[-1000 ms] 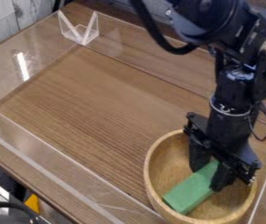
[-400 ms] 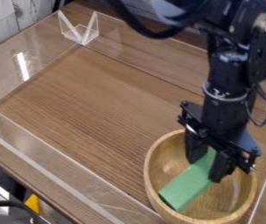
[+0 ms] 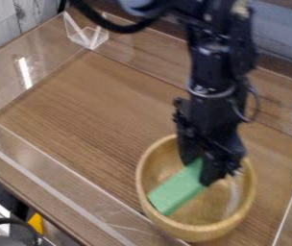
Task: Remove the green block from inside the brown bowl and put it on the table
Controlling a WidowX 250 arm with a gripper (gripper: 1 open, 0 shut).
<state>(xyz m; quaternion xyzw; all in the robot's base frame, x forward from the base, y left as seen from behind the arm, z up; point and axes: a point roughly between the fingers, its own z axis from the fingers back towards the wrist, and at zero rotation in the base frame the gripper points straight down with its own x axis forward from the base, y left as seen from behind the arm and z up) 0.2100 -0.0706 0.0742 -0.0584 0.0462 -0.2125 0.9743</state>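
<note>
The brown bowl (image 3: 245, 197) sits at the front right of the table (image 3: 97, 106). My black gripper (image 3: 213, 171) reaches down into it from above and is shut on the upper end of the green block (image 3: 177, 189). The block hangs tilted, its lower end pointing down-left toward the bowl's near-left rim. Motion blur makes it unclear whether the block still touches the bowl's inside. The fingertips are hard to tell apart against the dark arm.
Clear acrylic walls (image 3: 20, 82) run along the table's left and front edges. A small clear angled piece (image 3: 85, 31) stands at the back left. The broad wood surface stretches left of the bowl.
The arm has swung left and risen a little with the green block in its grip. The bowl now sits further left than before, and the picture is blurred by motion.
</note>
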